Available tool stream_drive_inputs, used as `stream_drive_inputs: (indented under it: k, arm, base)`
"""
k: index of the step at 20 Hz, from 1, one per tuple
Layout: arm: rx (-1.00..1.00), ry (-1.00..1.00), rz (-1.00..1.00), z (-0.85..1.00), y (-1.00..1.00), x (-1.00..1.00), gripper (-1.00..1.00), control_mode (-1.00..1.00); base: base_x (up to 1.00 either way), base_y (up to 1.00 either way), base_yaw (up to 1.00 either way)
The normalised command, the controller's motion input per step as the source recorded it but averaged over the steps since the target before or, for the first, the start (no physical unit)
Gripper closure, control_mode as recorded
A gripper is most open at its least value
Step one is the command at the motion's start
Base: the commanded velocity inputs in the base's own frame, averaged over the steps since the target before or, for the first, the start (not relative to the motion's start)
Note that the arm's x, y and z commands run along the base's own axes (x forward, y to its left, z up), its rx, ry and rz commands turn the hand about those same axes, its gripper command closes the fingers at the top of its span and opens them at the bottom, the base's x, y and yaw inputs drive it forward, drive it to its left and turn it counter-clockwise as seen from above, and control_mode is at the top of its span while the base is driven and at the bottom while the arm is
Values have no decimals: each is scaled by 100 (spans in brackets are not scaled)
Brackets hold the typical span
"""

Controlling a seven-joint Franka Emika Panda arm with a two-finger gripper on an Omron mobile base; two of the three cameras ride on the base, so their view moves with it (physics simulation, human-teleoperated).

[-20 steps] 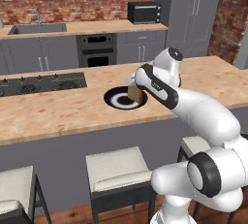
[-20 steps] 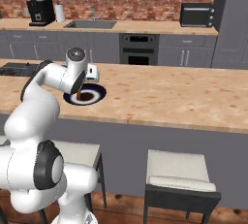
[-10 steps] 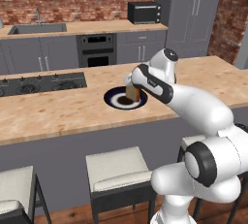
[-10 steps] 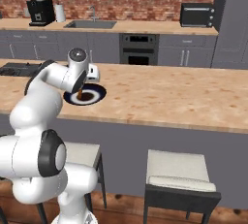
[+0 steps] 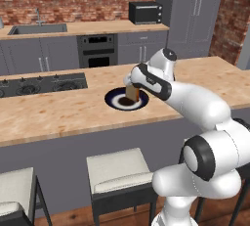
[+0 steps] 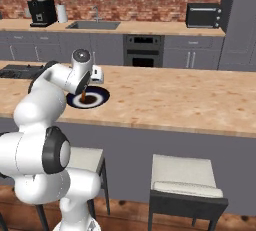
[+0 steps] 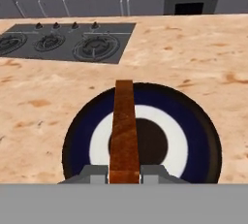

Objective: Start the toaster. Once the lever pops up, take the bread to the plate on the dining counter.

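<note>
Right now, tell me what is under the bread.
The plate lies directly below the bread, held edge-on in the end effector. A white ring surrounds the dark brown centre; the slice hides a strip of it.

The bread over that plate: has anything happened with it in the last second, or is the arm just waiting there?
Hardly anything has changed. The gripper stays shut on the bread, holding it on edge above the plate on the dining counter. The arm's elbow has swung slightly between the pictures, but the slice has not visibly dropped or been let go. Plate and counter are as before.
</note>
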Motion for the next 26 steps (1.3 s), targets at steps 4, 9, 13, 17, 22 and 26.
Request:
stream_drive_inputs:
  k: [4,9,13,17,22,26]
  arm:
    - [0,0,0,-9,7,0,100,-100]
    - [0,0,0,-8,3,0,100,-100]
    - [0,0,0,-14,1,5,100,-100]
    - [0,0,0,-12,0,13,100,-100]
    - [0,0,0,-10,0,19,100,-100]
    - [0,0,0,-10,3,14,100,-100]
  base:
    - [0,0,0]
    - [0,0,0]
    - [0,0,0]
    - [0,0,0]
    - [0,0,0]
    - [0,0,0]
